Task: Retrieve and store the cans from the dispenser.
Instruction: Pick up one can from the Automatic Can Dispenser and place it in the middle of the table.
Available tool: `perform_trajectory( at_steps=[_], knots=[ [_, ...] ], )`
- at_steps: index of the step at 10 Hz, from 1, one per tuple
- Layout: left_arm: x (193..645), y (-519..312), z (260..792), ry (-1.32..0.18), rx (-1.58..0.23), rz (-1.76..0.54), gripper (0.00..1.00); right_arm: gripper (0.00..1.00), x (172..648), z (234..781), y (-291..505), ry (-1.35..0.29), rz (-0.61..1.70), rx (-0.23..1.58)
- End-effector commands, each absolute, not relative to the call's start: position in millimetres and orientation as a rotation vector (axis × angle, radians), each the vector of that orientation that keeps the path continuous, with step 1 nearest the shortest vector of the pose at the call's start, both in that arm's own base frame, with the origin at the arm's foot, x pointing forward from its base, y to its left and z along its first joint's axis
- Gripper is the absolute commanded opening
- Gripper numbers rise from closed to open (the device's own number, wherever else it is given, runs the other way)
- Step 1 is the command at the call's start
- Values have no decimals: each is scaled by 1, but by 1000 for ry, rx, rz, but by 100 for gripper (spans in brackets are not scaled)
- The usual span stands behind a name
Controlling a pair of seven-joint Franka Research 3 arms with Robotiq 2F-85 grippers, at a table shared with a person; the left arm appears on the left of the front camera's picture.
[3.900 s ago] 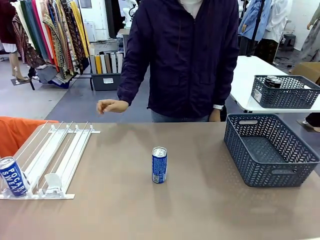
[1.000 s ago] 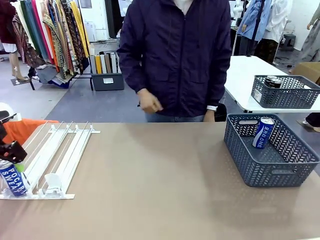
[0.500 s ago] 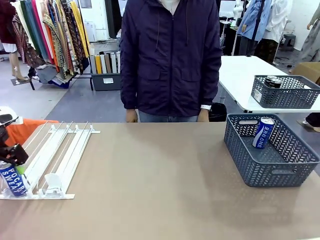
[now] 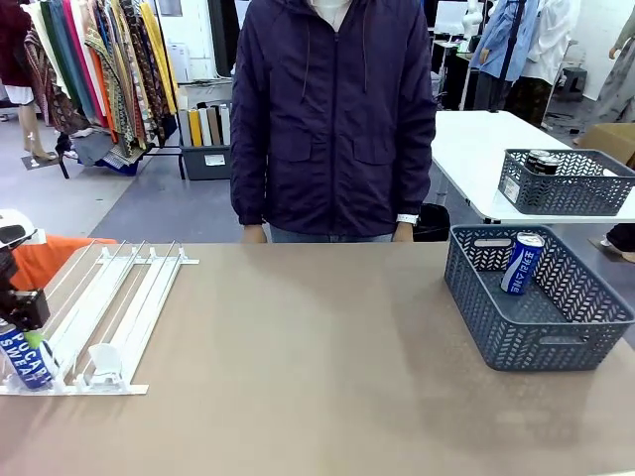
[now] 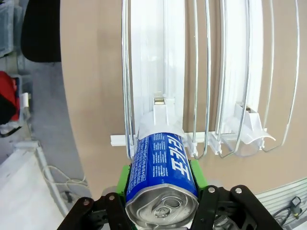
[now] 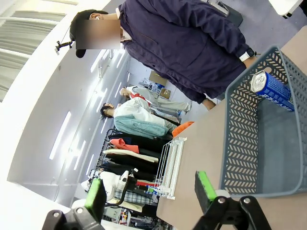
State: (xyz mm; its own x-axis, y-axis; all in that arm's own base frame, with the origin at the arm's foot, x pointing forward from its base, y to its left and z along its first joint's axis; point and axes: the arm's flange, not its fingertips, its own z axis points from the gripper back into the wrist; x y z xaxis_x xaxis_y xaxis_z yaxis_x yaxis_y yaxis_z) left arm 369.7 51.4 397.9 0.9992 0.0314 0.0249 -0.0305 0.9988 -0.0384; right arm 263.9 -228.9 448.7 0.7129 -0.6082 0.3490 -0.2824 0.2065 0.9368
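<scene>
A blue Pocari Sweat can (image 4: 28,359) stands at the front lip of the white dispenser (image 4: 114,312) at the table's left edge. My left gripper (image 4: 22,315) is down over it. In the left wrist view its green pads (image 5: 123,176) press both sides of the can (image 5: 163,160), just in front of a white pusher block (image 5: 159,111). A second blue can (image 4: 522,263) leans inside the dark grey basket (image 4: 556,342) at the right. My right gripper (image 6: 151,191) is open and empty, above the table near the basket (image 6: 235,139) with that can (image 6: 272,89).
A person in a dark jacket (image 4: 332,119) stands at the far edge with both hands low at the table's rim. A second mesh basket (image 4: 566,188) with dark cans (image 4: 542,159) sits on a white table behind. Bare tabletop lies between the dispenser and the basket.
The can from mid-table now lies in the grey basket, and the person's hands have drawn back. My left gripper came in from the left and sank around the can at the dispenser.
</scene>
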Motion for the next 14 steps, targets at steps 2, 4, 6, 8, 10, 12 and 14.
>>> perform_trajectory(
  at_steps=[2, 4, 6, 8, 10, 12, 14],
  knots=[
    [370, 54, 398, -41, -31, 53, 0, 100, 267, 455, -228, -816, -286, 1409],
    [359, 47, 417, -43, -82, 62, 0, 100, 267, 455, -228, -816, -286, 1409],
    [348, 37, 460, -133, -63, 107, 0, 100, 267, 455, -228, -816, -286, 1409],
    [329, 36, 526, -218, -46, 113, 0, 100, 267, 455, -228, -816, -286, 1409],
    [301, 36, 565, -287, -87, 38, 0, 100, 267, 455, -228, -816, -286, 1409],
    [275, 48, 587, -390, -143, 63, 0, 100, 267, 455, -228, -816, -286, 1409],
    [283, 39, 591, -350, -82, 67, 0, 100, 267, 455, -228, -816, -286, 1409]
  ],
)
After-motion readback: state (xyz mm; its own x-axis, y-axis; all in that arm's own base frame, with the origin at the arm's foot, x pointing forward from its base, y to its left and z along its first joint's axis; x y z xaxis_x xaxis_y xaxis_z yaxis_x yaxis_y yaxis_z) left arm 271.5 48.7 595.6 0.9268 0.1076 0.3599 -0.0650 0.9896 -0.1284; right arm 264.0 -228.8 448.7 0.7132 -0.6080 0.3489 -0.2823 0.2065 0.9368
